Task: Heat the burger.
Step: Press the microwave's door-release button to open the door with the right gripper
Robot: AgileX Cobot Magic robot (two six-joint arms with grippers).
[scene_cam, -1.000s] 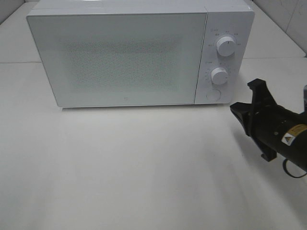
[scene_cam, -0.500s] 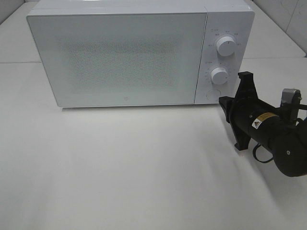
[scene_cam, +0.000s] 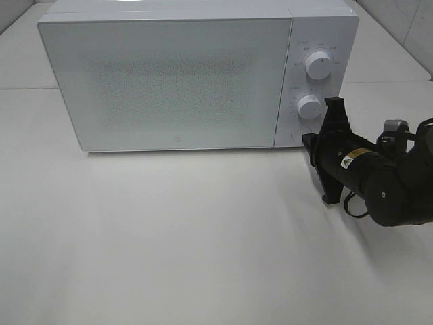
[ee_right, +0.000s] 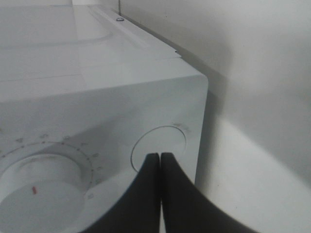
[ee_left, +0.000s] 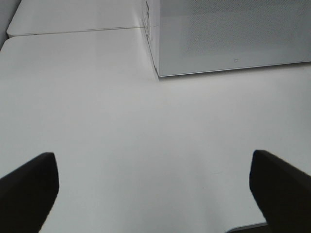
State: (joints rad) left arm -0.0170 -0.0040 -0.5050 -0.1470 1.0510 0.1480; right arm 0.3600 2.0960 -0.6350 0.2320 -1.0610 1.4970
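Right wrist view shows my right gripper (ee_right: 160, 155) with jaws pressed shut and empty, tips just in front of the round button (ee_right: 159, 141) on the microwave (scene_cam: 169, 81), beside the lower knob (ee_right: 36, 187). I'd push square on its centre, slowly, so the tips don't skid off. My left gripper (ee_left: 153, 172) hangs with jaws wide, holding nothing, over the white bench (scene_cam: 169, 237). The door is shut and the burger is nowhere in view. A pale tiled wall (scene_cam: 416, 27) stands behind.

The right gripper (ee_right: 160, 156) has travelled from well clear of the microwave (scene_cam: 169, 81) up to its control panel (scene_cam: 318, 40). The round button (ee_right: 159, 143), formerly far ahead of the fingertips (ee_right: 150, 167), now lies just ahead of them, possibly in contact; the wrist view leaves this unclear.
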